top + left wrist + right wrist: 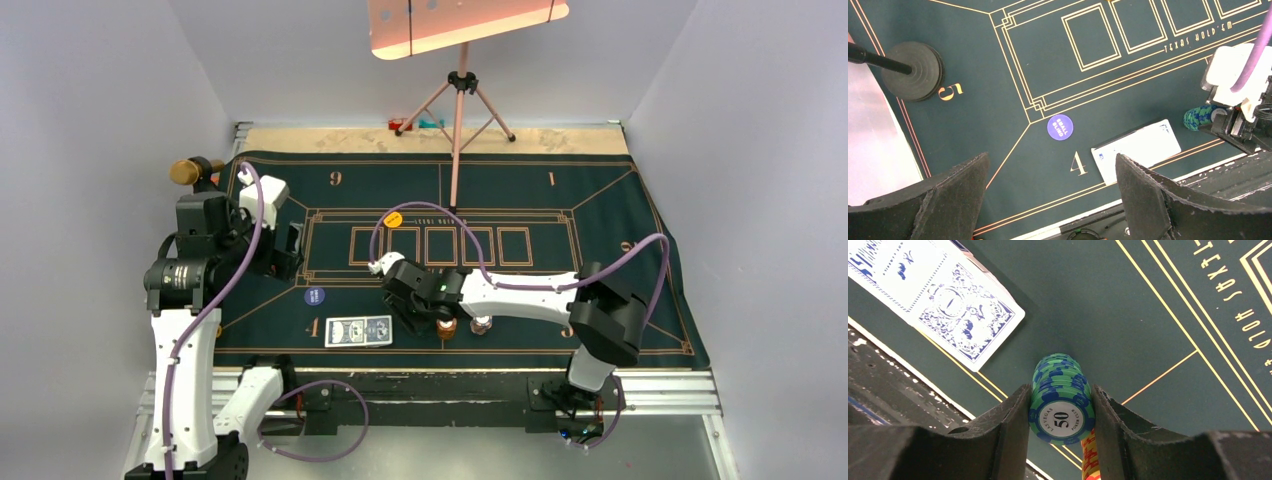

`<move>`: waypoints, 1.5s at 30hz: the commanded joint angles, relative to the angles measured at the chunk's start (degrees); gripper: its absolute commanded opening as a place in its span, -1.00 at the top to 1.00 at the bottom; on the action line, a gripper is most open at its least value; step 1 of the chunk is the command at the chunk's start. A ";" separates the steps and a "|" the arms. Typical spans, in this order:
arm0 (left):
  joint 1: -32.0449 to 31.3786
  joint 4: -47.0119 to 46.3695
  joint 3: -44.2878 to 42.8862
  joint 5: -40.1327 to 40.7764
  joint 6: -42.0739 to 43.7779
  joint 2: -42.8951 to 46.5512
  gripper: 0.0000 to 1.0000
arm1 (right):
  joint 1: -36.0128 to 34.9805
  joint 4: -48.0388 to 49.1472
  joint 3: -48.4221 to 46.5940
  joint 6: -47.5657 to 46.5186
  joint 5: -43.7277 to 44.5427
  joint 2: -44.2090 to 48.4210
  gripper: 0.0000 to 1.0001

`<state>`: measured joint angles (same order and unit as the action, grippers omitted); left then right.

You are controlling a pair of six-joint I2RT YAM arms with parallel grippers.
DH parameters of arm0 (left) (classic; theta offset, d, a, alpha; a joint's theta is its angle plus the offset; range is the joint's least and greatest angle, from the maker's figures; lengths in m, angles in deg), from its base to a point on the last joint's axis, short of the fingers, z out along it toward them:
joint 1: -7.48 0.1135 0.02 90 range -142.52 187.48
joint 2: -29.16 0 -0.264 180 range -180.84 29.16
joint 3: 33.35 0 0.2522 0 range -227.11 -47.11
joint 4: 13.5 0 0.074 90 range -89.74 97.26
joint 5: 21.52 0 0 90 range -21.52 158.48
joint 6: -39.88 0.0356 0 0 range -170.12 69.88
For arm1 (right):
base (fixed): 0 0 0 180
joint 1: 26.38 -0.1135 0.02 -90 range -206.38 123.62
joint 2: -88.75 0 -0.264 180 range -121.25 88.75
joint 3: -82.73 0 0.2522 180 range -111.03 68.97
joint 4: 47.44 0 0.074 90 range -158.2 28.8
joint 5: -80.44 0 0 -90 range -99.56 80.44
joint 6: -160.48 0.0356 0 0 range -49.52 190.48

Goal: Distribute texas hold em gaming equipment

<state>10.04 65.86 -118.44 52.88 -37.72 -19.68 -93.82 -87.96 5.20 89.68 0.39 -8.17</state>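
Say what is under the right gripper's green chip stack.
The dark felt mat and a red-and-yellow chip stack show around the green chip stack held by the right gripper. The stack hides its own base, so contact cannot be seen.

The left arm (185, 350) and the right arm (520, 292) are both wearing white shells over their long links and black housings at the joints. A purple cable (655, 238) is running along each one. A small green light (441, 288) is glowing on the right arm's wrist housing. The left tool (1052, 156) and the right tool (1059, 387) are showing matte black, wedge-shaped fingers (948, 200) with rough edges.
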 commanded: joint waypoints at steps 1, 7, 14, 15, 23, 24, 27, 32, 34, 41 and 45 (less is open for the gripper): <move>0.25 -1.72 0.82 0.16 -1.54 0.30 -1.00 | -0.12 -0.75 -3.78 -0.11 1.63 3.14 0.16; 0.31 -3.18 1.31 -0.06 -3.46 0.62 -1.00 | -0.01 -0.06 -7.97 -0.95 1.25 2.37 0.32; 0.28 -4.12 1.37 -0.07 -5.49 0.85 -1.00 | 0.03 -3.00 -26.93 -3.39 -0.91 -13.32 0.39; 0.29 -4.24 1.37 0.13 -5.60 1.11 -1.00 | -0.02 -3.18 -29.69 -3.51 -1.20 -15.58 0.40; 0.26 -3.25 -1.46 1.87 -7.79 0.82 -1.00 | 1.11 -5.26 -47.03 -3.21 -3.42 -30.73 0.41; 0.29 -3.36 -1.59 1.34 -8.07 0.91 -1.00 | 1.27 -5.28 -48.05 -3.14 -3.43 -31.85 0.42; 0.31 -3.37 -1.97 0.64 -8.80 0.94 -0.99 | 2.17 -5.46 -50.36 -2.59 -3.66 -34.30 0.41; 0.28 -3.38 -1.80 0.73 -9.48 1.19 -0.99 | 3.48 -4.21 -50.96 -1.50 -4.46 -35.93 0.41; 0.26 -3.22 -1.73 0.47 -9.65 1.33 -1.00 | 3.58 -4.31 -51.82 -1.44 -4.83 -36.75 0.41; 0.30 -2.86 -0.75 -1.10 -9.27 2.24 -1.00 | 3.63 -4.88 -55.79 -0.89 -6.22 -40.58 0.40; 0.28 -2.66 -0.49 -1.62 -8.98 2.25 -1.00 | 3.63 -4.92 -56.88 -0.55 -7.04 -41.77 0.36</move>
<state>10.04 63.78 -118.18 52.79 -46.09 -17.80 -89.97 -93.14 -48.48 88.13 -4.81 -49.35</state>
